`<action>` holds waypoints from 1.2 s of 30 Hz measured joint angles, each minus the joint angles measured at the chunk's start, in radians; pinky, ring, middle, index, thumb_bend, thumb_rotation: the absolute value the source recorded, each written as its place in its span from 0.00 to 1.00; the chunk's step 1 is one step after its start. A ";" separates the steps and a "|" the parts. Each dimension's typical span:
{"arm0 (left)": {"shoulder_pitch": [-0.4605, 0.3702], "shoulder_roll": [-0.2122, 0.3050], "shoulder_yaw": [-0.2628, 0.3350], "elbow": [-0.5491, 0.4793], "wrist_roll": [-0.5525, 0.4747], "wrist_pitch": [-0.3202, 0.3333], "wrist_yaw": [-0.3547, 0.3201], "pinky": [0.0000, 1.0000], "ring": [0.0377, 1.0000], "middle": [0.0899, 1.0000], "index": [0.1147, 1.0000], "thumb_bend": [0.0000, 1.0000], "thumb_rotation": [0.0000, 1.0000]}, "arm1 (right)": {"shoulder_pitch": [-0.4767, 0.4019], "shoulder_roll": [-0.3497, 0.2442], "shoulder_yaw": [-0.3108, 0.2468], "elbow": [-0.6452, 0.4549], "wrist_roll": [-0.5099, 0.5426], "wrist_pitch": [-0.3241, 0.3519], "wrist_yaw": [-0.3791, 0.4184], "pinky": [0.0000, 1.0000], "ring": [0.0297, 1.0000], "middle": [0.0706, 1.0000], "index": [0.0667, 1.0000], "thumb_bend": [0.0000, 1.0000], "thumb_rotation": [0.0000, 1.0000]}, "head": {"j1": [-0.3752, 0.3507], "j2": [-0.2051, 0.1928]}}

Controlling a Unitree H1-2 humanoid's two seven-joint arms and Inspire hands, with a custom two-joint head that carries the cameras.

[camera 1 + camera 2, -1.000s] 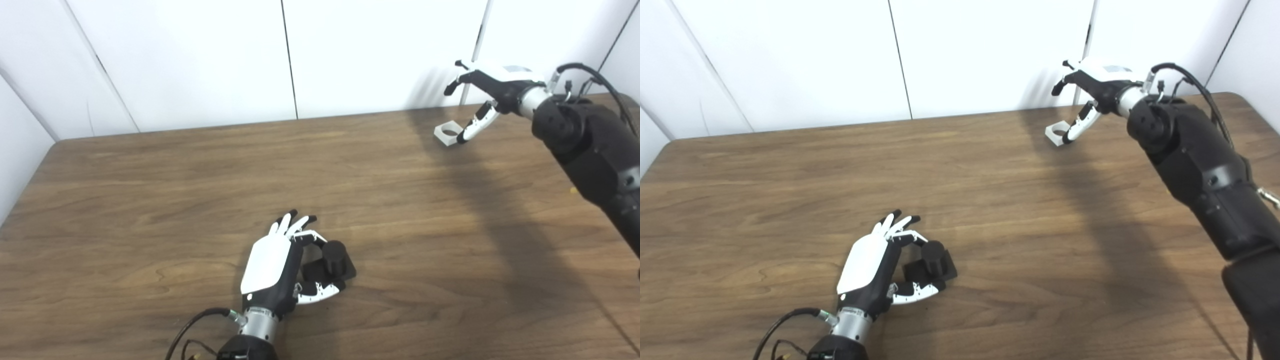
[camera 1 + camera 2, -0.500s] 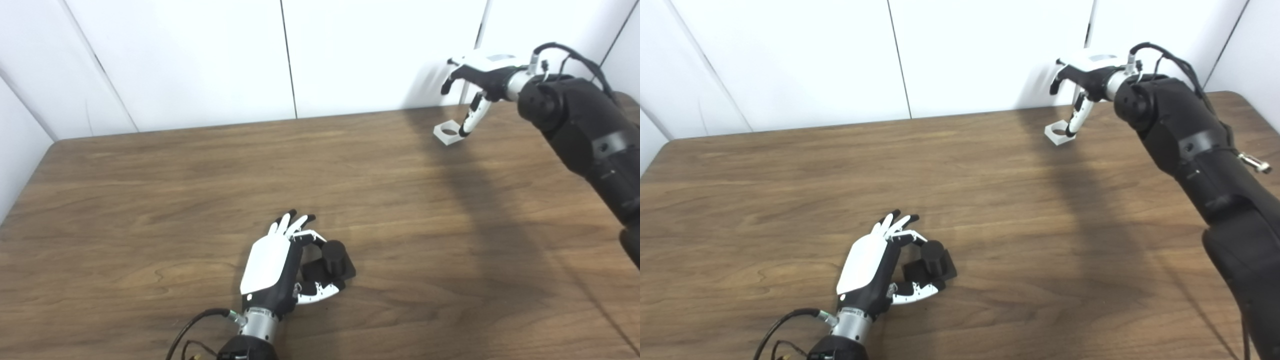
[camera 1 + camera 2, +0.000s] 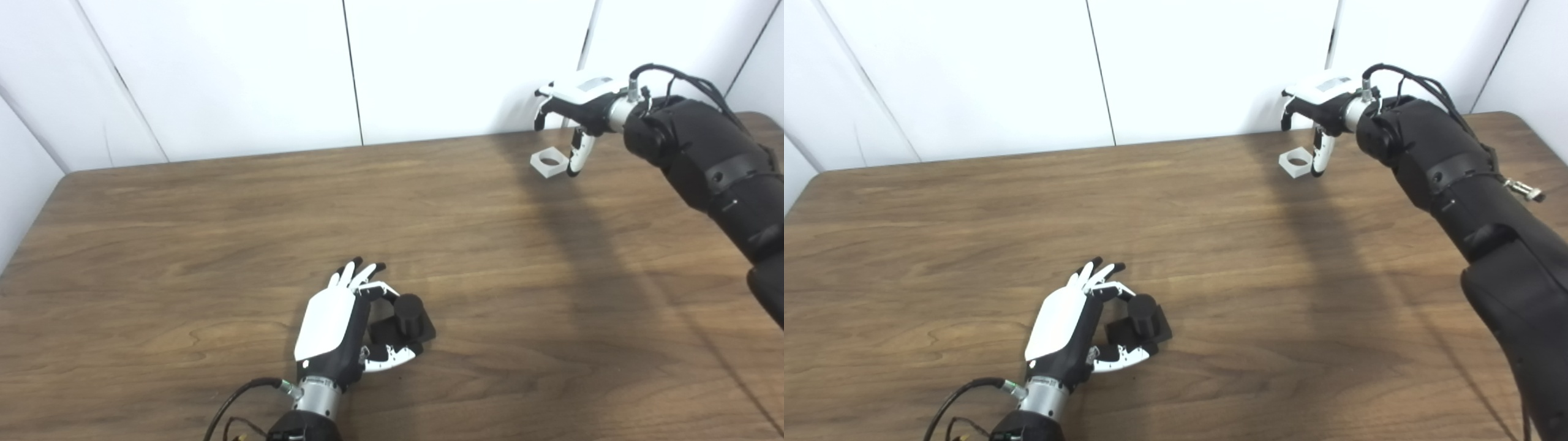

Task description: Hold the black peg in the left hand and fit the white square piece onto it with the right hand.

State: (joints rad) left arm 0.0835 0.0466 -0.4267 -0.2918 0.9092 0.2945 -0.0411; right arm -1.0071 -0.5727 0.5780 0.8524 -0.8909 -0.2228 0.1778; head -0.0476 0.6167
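Observation:
The black peg [image 3: 408, 309], a short cylinder on a square base, stands on the table [image 3: 184, 245] near the front middle. My left hand [image 3: 334, 324] lies beside it on its left, with one curled finger against the cylinder and the thumb along the base's front edge. The other fingers point away from me. The white square piece [image 3: 549, 163] with a round hole lies flat at the far right, near the wall. My right hand [image 3: 576, 107] hovers just above and to the right of it, open, with the thumb [image 3: 577, 156] hanging down at the piece's right side.
White wall panels [image 3: 245, 73] close off the table's far edge, right behind the white piece. My right forearm [image 3: 704, 159] stretches over the table's right part and casts a broad shadow there.
My right hand has shifted a little left and turned downward over the white piece, and its thumb now hangs steeper beside it. The left hand and the peg have not moved.

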 measured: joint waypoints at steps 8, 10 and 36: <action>0.000 -0.001 0.000 0.000 0.000 0.001 0.000 1.00 1.00 0.91 0.43 0.52 0.06 | -0.016 0.000 0.055 0.072 -0.074 -0.088 -0.113 1.00 1.00 0.97 0.71 0.87 0.08 | -0.005 -0.005; -0.001 -0.001 -0.001 0.000 0.001 0.001 0.000 1.00 1.00 0.91 0.43 0.52 0.06 | -0.021 0.000 0.058 0.082 -0.080 -0.094 -0.124 1.00 1.00 0.97 0.71 0.86 0.08 | -0.005 -0.006; -0.001 -0.003 0.003 0.003 0.002 0.001 0.003 1.00 1.00 0.91 0.43 0.52 0.06 | -0.068 0.064 0.106 0.243 -0.117 -0.106 -0.184 1.00 1.00 0.96 0.72 0.87 0.11 | -0.011 -0.011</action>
State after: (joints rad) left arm 0.0826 0.0437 -0.4237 -0.2892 0.9114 0.2952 -0.0380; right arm -1.0754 -0.5085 0.6842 1.0954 -1.0076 -0.3286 -0.0067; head -0.0583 0.6059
